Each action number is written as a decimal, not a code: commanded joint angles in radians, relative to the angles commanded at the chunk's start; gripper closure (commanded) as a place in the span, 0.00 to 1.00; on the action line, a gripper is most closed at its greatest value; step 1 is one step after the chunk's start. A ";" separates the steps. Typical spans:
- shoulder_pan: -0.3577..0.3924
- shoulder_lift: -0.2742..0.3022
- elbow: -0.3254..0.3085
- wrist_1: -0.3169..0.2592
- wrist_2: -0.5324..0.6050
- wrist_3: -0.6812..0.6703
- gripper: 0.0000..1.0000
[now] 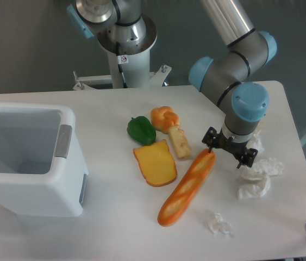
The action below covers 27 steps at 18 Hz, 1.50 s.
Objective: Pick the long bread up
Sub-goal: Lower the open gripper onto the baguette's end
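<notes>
bin point(27, 157): white, open, far left of slice | slice point(155, 163): flat, orange | pepper point(141, 130): green, just above slice | bun point(164, 118): right of pepper | crumpled papers point(257, 178): well right of slice

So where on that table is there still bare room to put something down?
Bare patches: the table's front strip between the white bin and long bread, and the back left above the green pepper. It is crowded around the hand and crumpled tissues.
</notes>
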 joint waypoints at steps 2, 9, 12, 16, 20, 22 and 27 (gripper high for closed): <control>-0.003 -0.002 -0.015 0.002 0.000 0.002 0.00; 0.003 0.000 -0.046 0.009 -0.003 0.097 0.00; 0.006 0.002 -0.066 0.011 -0.003 0.100 0.00; 0.005 0.003 -0.081 0.014 -0.009 0.100 0.00; 0.002 0.003 -0.084 0.015 -0.015 0.098 0.00; 0.002 0.002 -0.084 0.017 -0.015 0.098 0.00; 0.000 -0.008 -0.084 0.032 -0.015 0.100 0.00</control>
